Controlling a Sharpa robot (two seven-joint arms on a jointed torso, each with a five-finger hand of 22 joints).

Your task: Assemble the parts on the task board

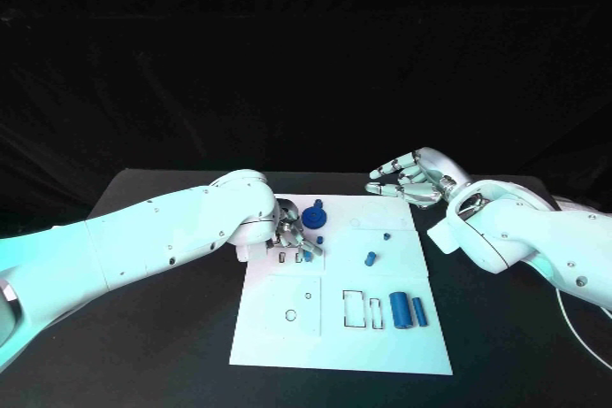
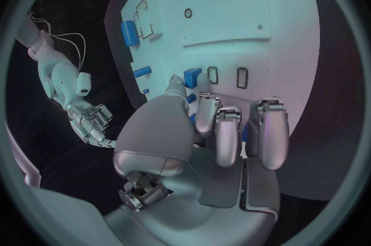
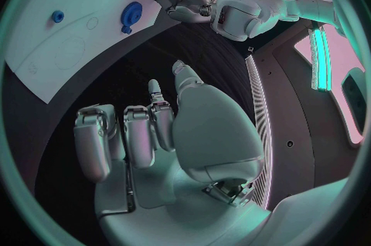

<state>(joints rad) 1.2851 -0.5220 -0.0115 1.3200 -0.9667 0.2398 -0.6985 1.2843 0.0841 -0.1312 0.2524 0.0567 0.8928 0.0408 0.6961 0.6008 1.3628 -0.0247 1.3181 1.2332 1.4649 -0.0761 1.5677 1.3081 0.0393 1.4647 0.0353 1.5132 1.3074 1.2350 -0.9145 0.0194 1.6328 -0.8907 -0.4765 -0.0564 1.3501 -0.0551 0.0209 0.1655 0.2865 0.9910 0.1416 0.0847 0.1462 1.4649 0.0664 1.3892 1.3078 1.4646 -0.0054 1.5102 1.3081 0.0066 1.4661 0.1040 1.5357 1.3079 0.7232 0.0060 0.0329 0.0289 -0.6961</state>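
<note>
Task board (image 1: 383,337) lies on worktop (image 1: 153,337) centre; left robot hand (image 1: 291,235) over board's left-rear part, right robot hand (image 1: 410,180) behind board's rear-right corner.

Left hand (image 1: 291,234) sits low over task board (image 1: 342,355) near its left edge, fingers curled down among small rectangular slots, blocking that stretch. Round blue part (image 1: 314,218) stands just beyond fingers toward far edge. Small blue peg (image 1: 370,258) upright mid-board, tiny one (image 1: 386,238) just past it. Two blue cylinders (image 1: 409,311) lie side by side near right edge. Near-left corner of board bare, open to approach. Right hand (image 1: 410,180) hovers off board beyond far right corner, over black table (image 1: 153,337), fingers loosely curled, holding nothing.
</note>
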